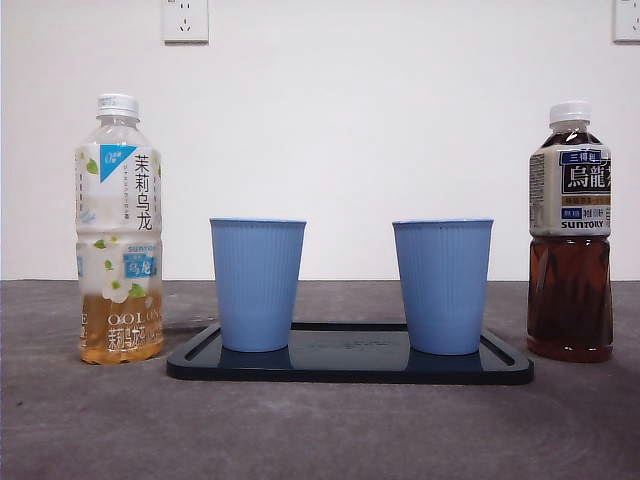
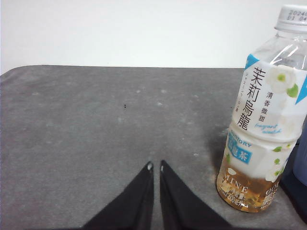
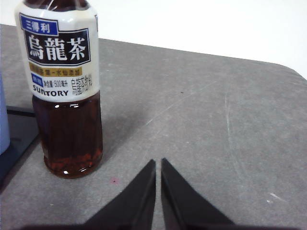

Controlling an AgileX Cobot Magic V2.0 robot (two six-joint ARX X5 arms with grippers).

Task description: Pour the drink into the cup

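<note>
Two blue ribbed cups, one on the left point(image 1: 257, 284) and one on the right point(image 1: 441, 286), stand on a dark tray point(image 1: 350, 370). A pale jasmine oolong bottle point(image 1: 119, 232) with a white cap stands left of the tray; it also shows in the left wrist view point(image 2: 263, 124). A dark Suntory oolong bottle point(image 1: 570, 236) stands right of the tray and shows in the right wrist view point(image 3: 64, 91). My left gripper point(image 2: 155, 166) is shut and empty. My right gripper point(image 3: 158, 163) is shut and empty. Neither arm shows in the front view.
The grey table top point(image 1: 320, 430) stretches in front of the tray. A white wall with two sockets point(image 1: 185, 20) stands behind. A cup's blue edge point(image 2: 301, 163) shows beside the pale bottle in the left wrist view.
</note>
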